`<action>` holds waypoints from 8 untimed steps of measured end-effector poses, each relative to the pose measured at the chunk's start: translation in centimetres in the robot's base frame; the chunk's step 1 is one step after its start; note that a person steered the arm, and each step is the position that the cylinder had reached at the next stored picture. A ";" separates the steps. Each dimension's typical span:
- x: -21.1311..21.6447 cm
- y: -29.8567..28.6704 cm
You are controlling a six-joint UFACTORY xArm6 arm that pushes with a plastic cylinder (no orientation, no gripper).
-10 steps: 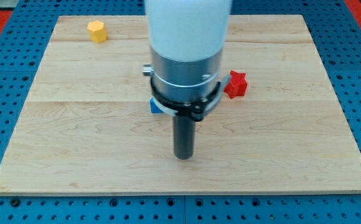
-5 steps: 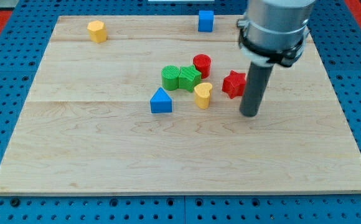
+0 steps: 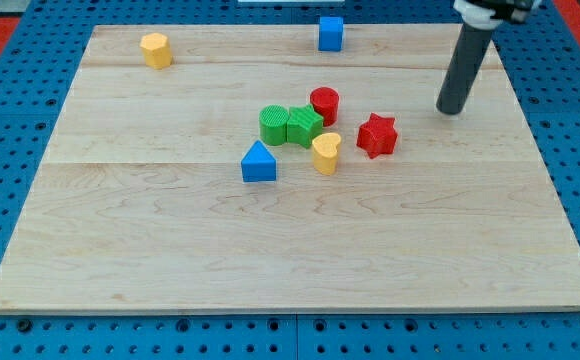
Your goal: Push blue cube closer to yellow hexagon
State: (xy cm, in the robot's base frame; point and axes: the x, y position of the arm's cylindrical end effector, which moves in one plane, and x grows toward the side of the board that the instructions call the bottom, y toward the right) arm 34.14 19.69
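Note:
The blue cube (image 3: 331, 32) sits near the top edge of the wooden board, right of centre. The yellow hexagon (image 3: 155, 49) sits at the board's top left, far from the cube. My tip (image 3: 452, 111) rests on the board at the view's right, below and to the right of the blue cube and well apart from it. It touches no block.
A cluster lies mid-board: green cylinder (image 3: 273, 125), green block (image 3: 303, 126), red cylinder (image 3: 324, 104), yellow heart (image 3: 326, 153), red star (image 3: 377, 135), blue triangular block (image 3: 259, 162). The wooden board (image 3: 120, 250) lies on a blue perforated table.
The rod has swept from the board's middle to the right and then up toward the view's top right. No block has moved.

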 end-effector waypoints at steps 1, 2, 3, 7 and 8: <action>-5.6 0.0; -8.3 -2.7; -9.6 -3.9; -13.0 -12.4; -14.9 -12.6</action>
State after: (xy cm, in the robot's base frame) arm 19.28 7.09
